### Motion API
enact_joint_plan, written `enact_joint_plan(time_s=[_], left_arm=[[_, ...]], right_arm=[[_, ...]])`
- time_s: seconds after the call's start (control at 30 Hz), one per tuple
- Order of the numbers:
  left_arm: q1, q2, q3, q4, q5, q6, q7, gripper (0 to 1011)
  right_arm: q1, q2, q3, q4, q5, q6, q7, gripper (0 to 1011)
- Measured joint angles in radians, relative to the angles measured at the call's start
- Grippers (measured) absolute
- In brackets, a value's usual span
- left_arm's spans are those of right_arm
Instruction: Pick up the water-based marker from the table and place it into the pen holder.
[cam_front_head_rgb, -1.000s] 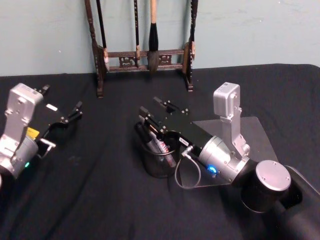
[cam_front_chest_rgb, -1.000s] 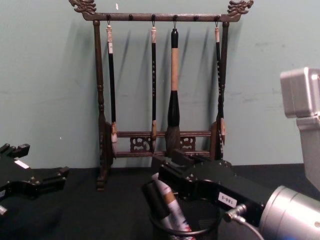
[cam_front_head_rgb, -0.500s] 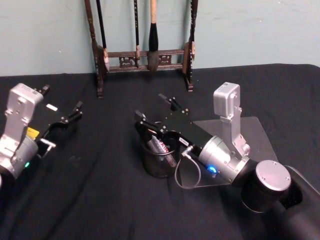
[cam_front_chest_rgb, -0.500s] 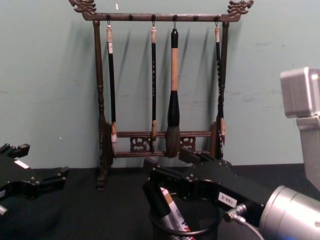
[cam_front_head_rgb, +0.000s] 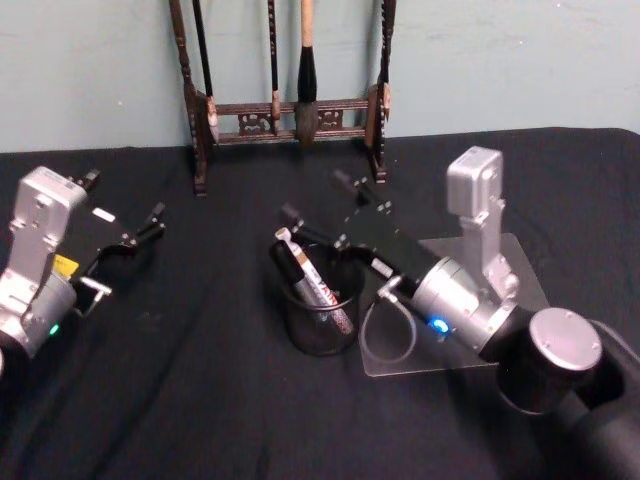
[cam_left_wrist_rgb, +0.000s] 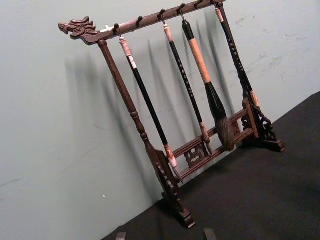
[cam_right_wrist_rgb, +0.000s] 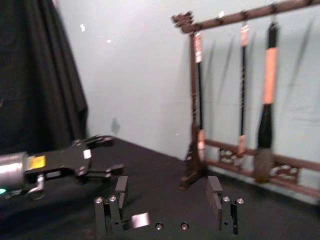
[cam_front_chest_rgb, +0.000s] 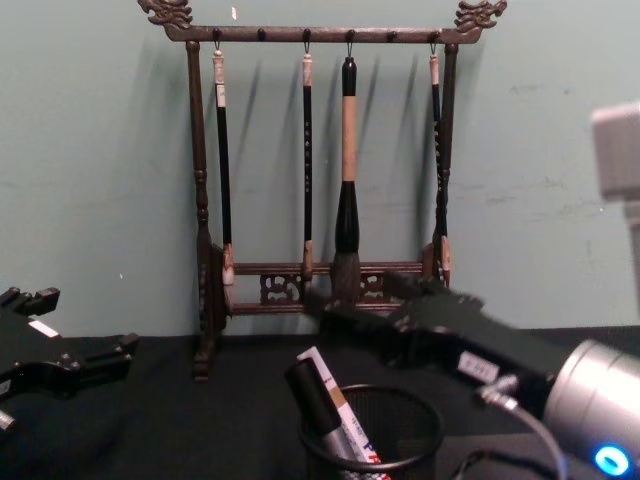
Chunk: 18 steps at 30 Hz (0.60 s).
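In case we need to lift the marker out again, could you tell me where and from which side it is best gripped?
Grip the marker by its dark capped end, coming from above. That end leans toward the robot's left and stands above the pen holder's rim; the mesh wall encloses the rest.

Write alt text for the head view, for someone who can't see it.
A black-capped water-based marker leans inside the round black wire-mesh pen holder on a black-clothed table. The open right gripper hangs just behind it, empty. The left gripper sits idle at far left, a dark wooden brush rack at the wall.
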Motion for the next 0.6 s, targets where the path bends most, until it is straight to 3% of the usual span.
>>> enact_joint_plan(time_s=[0.13,0.3,0.6], left_arm=[[0.000,0.000,0.000,0.000,0.000,0.000,0.000,1001],[0.000,0.000,0.000,0.000,0.000,0.000,0.000,1001],[0.000,0.000,0.000,0.000,0.000,0.000,0.000,1001]], right_arm=[[-0.008,0.016,0.016,-0.033,-0.007,0.010,-0.032,1002],[-0.041,0.061,0.061,-0.100,-0.050,0.054,-0.108,1002],[-0.081,0.100,0.116,-0.117,-0.132,0.087,-0.194,1002]])
